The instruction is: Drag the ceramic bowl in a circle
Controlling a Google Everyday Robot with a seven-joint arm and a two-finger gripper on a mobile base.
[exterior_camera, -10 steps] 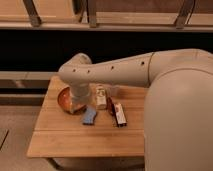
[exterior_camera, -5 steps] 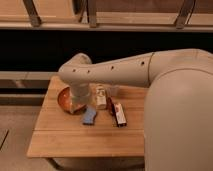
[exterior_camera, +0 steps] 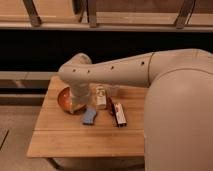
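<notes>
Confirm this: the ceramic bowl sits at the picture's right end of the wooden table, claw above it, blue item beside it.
Wrong end. The camera view shows the ceramic bowl at the left end of the wooden table. The rest holds: the claw is above the bowl, the blue item beside it.

No readable text in view.
The pale carton (exterior_camera: 101,96) and the dark, red-edged packet (exterior_camera: 118,114) on the wooden table (exterior_camera: 65,140) carry patches of print, but no word, brand or number can be made out. The gripper (exterior_camera: 76,105) is above the ceramic bowl (exterior_camera: 63,98), by the table's left end.
</notes>
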